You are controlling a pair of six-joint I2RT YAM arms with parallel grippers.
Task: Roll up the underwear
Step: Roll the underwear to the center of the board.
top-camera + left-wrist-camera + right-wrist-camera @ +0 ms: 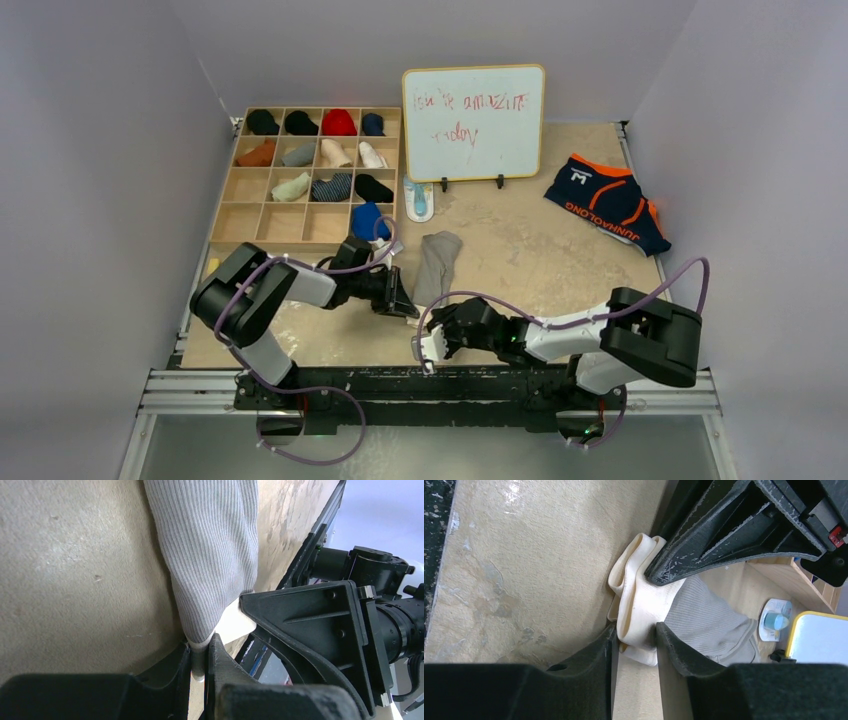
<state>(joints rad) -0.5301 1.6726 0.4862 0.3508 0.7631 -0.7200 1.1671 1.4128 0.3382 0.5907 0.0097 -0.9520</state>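
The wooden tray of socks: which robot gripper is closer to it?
Left. The left gripper sits just beyond the tray's near right corner, shut on the grey underwear; the right gripper lies right beside it, a little farther from the tray.

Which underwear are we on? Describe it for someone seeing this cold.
From the whiteboard, come toward the table's near edge. The grey underwear lies there, bunched: plain ribbed with a cream waistband, unlike the navy-and-orange pair at the right.

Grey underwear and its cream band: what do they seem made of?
The grey underwear looks like soft ribbed knit, probably cotton: fine parallel ribs, matte. Its cream waistband looks like smooth elastic webbing, bending in thick flat layers.
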